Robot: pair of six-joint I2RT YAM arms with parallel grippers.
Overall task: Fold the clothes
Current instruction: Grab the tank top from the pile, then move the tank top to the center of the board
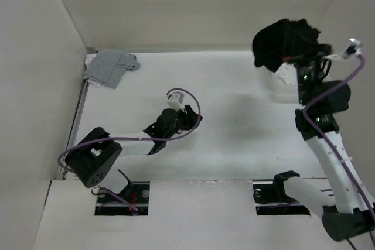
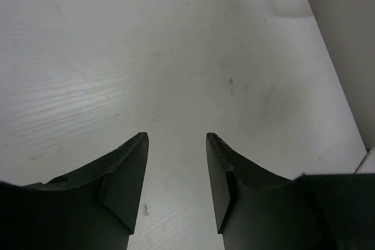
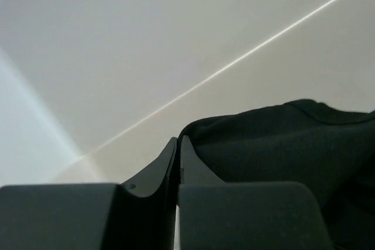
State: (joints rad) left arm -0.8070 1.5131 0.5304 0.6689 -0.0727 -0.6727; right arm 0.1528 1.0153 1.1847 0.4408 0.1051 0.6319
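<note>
Nearest the arm bases, in the lower middle of the top view, the left gripper (image 2: pixel 176 137) hangs low over the bare table (image 1: pixel 234 98) with its jaws spread and nothing between them, so it has no part in the hold. Further up the right side of that view, the right arm reaches to the upper right corner, and its right gripper (image 3: pixel 178 139) has its fingers pressed together. Dark fabric runs off from just at their tips towards the lower right of the wrist view, so I judge it is pinching an edge of the black top (image 1: pixel 284 39). The top is a rounded black clump at the upper right, directly at the right gripper and well apart from the left one, so the right arm is far nearer. It is too crumpled to show a long axis, straps or neckline, and it looks soft and limp, so it will likely sag from one pinch point. A white cloth (image 1: pixel 285 77) shows just beneath it, and a grey garment (image 1: pixel 110 67) lies in the far upper left corner. Folding will probably call for bringing the top towards the centre and opening it flat
</note>
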